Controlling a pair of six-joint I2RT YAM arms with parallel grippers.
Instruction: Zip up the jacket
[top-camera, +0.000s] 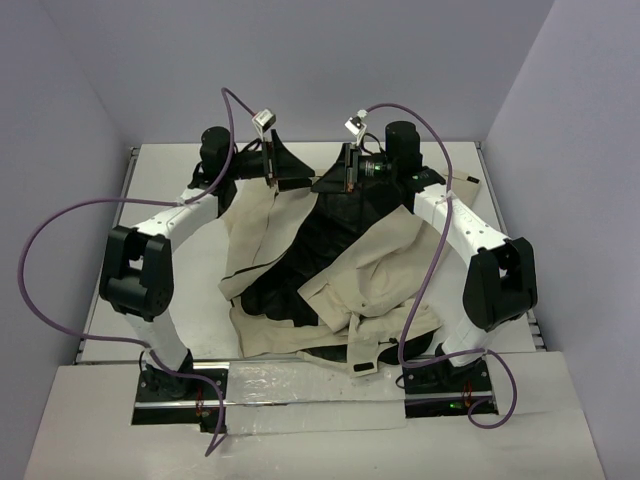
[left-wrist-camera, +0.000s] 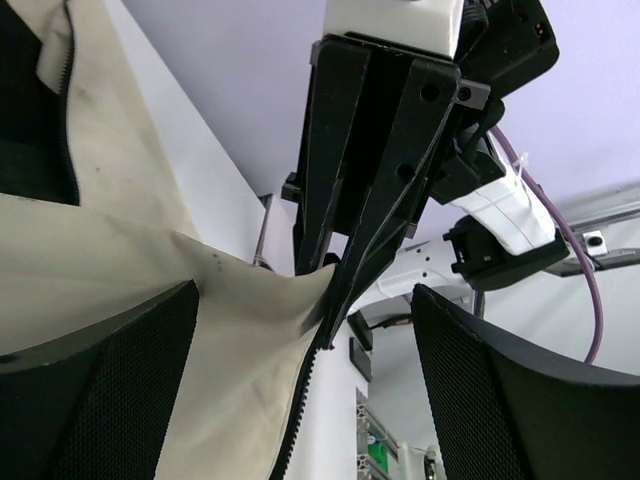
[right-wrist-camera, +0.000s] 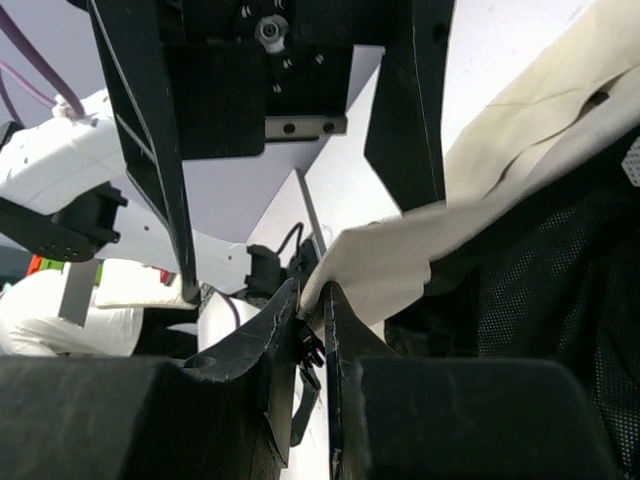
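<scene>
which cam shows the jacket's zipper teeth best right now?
Left wrist: zipper teeth run sharp along the beige edge. Top external shows the whole jacket, teeth too small. Right wrist shows only pinched fabric and mesh lining.

The white table (top-camera: 160, 170) carries the beige jacket (top-camera: 385, 262), spread open with its black lining facing up.

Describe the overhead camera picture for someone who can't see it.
A beige jacket lies unzipped on a white table, its black lining showing. At its far edge the right gripper pinches the fabric and the left gripper stands open nearby.
</scene>
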